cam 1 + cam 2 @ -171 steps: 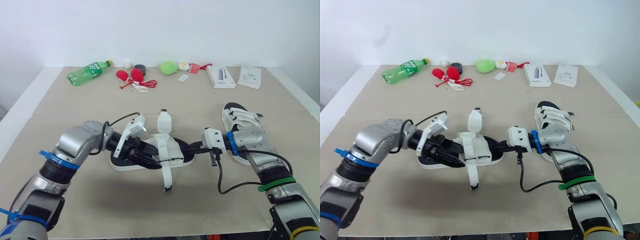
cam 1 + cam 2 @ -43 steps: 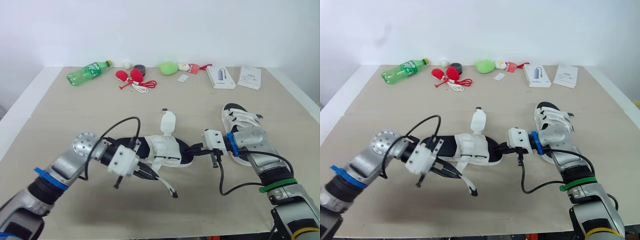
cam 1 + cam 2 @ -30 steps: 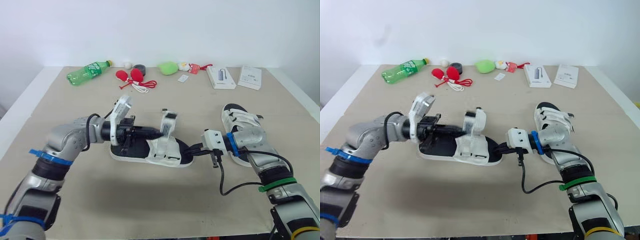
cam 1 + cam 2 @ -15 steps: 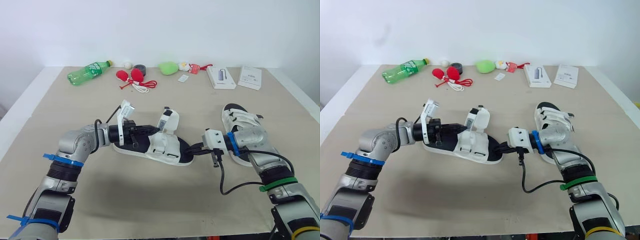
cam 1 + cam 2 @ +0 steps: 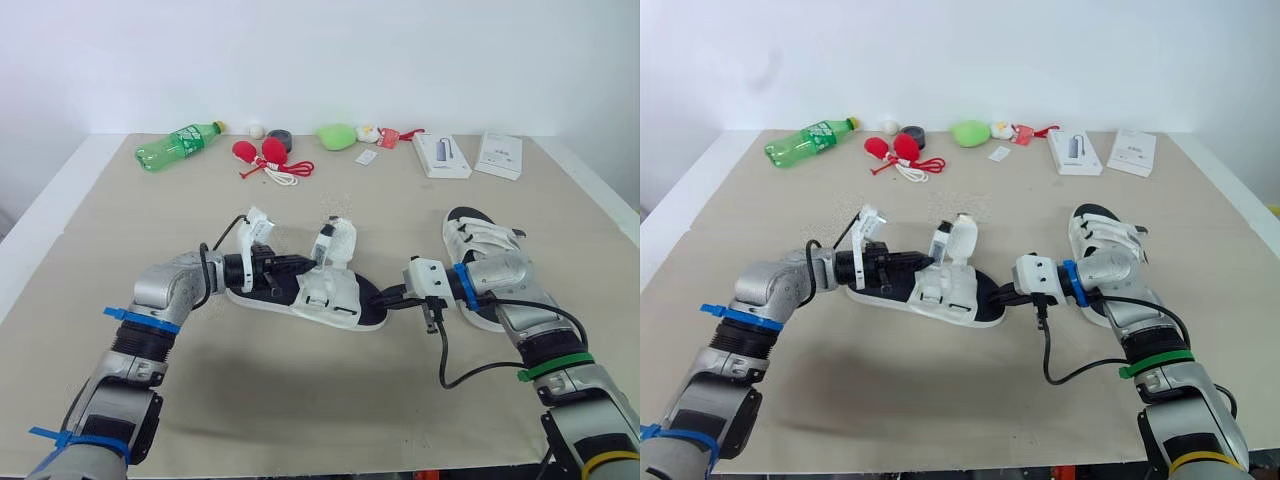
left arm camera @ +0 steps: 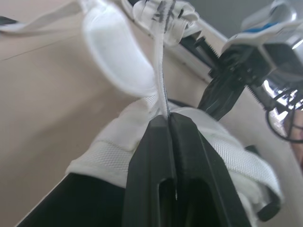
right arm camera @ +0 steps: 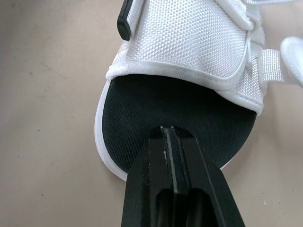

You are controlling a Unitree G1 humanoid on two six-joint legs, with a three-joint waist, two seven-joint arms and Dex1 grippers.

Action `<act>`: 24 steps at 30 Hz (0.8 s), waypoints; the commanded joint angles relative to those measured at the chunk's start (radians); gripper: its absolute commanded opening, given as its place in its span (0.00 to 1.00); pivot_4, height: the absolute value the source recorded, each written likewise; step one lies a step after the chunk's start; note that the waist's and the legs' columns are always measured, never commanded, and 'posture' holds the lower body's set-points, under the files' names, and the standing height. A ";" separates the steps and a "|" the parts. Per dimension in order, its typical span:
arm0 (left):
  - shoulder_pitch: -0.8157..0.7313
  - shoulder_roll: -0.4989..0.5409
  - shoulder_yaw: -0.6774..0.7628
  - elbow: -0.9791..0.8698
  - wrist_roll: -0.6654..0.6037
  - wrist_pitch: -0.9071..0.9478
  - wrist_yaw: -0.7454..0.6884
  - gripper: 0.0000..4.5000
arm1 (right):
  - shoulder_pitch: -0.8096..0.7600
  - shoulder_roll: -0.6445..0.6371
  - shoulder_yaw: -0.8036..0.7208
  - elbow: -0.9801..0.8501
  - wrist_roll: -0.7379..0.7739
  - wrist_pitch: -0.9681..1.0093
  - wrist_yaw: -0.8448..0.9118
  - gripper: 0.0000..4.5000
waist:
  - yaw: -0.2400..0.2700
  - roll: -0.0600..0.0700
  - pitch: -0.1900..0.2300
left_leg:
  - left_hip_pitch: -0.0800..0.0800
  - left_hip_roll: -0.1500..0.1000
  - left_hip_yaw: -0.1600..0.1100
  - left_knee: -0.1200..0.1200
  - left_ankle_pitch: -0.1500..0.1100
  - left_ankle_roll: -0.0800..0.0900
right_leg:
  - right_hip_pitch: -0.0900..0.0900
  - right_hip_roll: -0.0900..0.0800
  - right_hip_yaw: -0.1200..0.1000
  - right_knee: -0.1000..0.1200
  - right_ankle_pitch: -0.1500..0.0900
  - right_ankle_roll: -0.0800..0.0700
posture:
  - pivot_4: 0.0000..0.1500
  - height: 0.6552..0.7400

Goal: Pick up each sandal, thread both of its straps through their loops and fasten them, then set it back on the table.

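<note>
- Sandal [image 7: 189,38] before my right pincer [image 7: 171,131]: coarse white mesh cloth, matt black footbed [image 7: 175,101].
- Strap [image 6: 160,71] in my left pincer [image 6: 169,118]: thin woven webbing.
- My fingers [image 6: 147,165]: smooth black plastic.

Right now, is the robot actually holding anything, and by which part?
Left gripper pinches the upright strap of the middle sandal near its base. Right gripper, shut, sits at that sandal's toe; a grip there cannot be told.

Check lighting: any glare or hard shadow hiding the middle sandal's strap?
Left eye view: even light, only a soft shadow beside the sandal on the table. Left wrist view: strap evenly lit, no glare, pinched in the left gripper.
</note>
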 commanded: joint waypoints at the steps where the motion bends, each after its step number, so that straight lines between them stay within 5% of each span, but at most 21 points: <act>1: -0.025 0.018 0.001 0.024 0.050 -0.036 -0.022 0.38 | 0.001 -0.017 0.004 0.013 -0.024 -0.001 0.000 0.00 | 0.000 0.000 0.000 | 0.000 0.000 0.000 0.000 0.000 0.000 | 0.000 0.000 0.000 0.000 0.000 0.000 | 1.00 1.00; 3: -0.040 0.025 -0.002 0.048 0.081 -0.067 -0.039 0.62 | 0.003 -0.018 0.004 0.012 -0.024 -0.001 -0.001 0.00 | 0.000 0.000 0.000 | 0.000 0.000 0.000 0.000 0.000 0.000 | 0.000 0.000 0.000 0.000 0.000 0.000 | 1.00 1.00; 6: -0.077 0.025 0.015 0.084 0.119 -0.171 -0.063 0.83 | 0.004 -0.017 0.005 0.012 -0.024 -0.002 -0.001 0.00 | 0.000 0.000 0.000 | 0.000 0.000 0.000 0.000 0.000 0.000 | 0.000 0.000 0.000 0.000 0.000 0.000 | 1.00 1.00; 12: -0.155 -0.021 0.082 0.095 0.068 -0.243 -0.138 0.83 | -0.003 -0.013 0.006 0.023 -0.028 -0.008 -0.004 0.00 | 0.000 0.000 0.000 | -0.001 0.000 0.000 0.000 0.000 0.000 | -0.001 -0.001 -0.001 0.000 0.000 -0.001 | 1.00 1.00; 15: -0.166 -0.040 0.067 0.122 0.080 -0.236 -0.163 0.68 | -0.004 -0.010 0.008 0.026 -0.030 -0.010 -0.007 0.00 | 0.000 0.000 0.000 | -0.001 0.000 0.000 0.000 0.000 0.000 | -0.001 -0.001 -0.001 0.000 0.000 0.000 | 1.00 1.00; 21: -0.235 -0.090 0.072 0.351 0.096 -0.155 -0.192 0.05 | -0.007 -0.006 0.010 0.027 -0.032 -0.013 -0.012 0.00 | 0.000 -0.001 0.000 | -0.001 -0.001 0.000 0.000 0.000 0.000 | -0.001 0.001 -0.001 0.000 0.000 0.001 | 1.00 1.00; 24: -0.284 -0.096 0.051 0.457 0.125 -0.130 -0.242 0.02 | -0.006 -0.008 0.009 0.027 -0.033 -0.015 -0.012 0.00 | -0.001 -0.001 0.001 | -0.002 -0.001 -0.001 0.000 0.000 0.000 | -0.002 0.002 -0.001 0.000 0.000 0.001 | 1.00 1.00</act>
